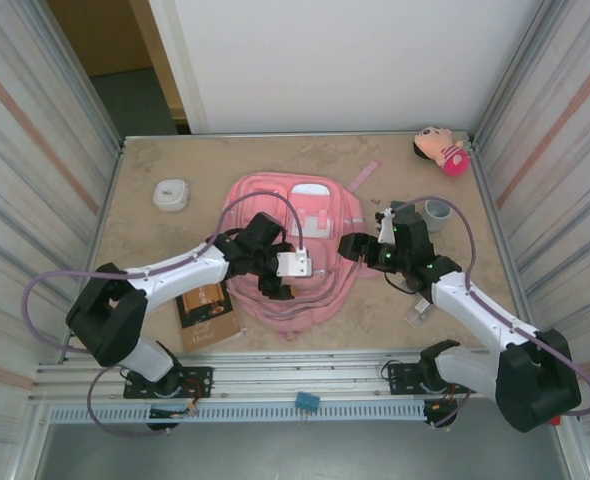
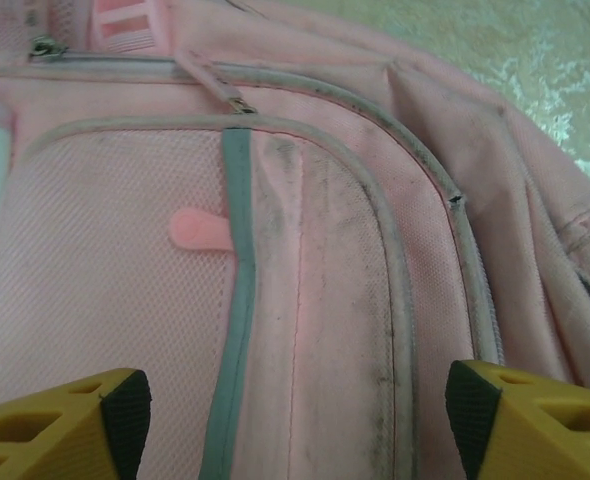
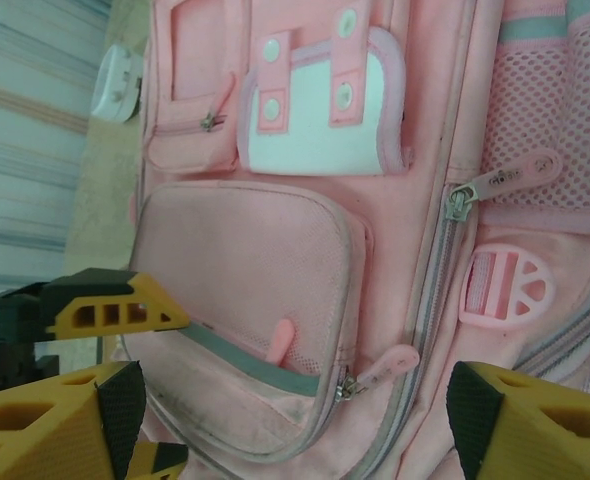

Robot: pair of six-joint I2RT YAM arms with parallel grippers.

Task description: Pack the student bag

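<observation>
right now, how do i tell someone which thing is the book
Start at the big pink fabric backpack mid-table. Just off its near left corner lies a flat brown rectangular book. Nothing else there is brown and flat.

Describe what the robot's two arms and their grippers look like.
The left arm and right arm both have white links joined by chunky black joints, each with a looping lilac cable. The left gripper and right gripper carry yellow fingers with triangular cut-outs and black pads.
</observation>
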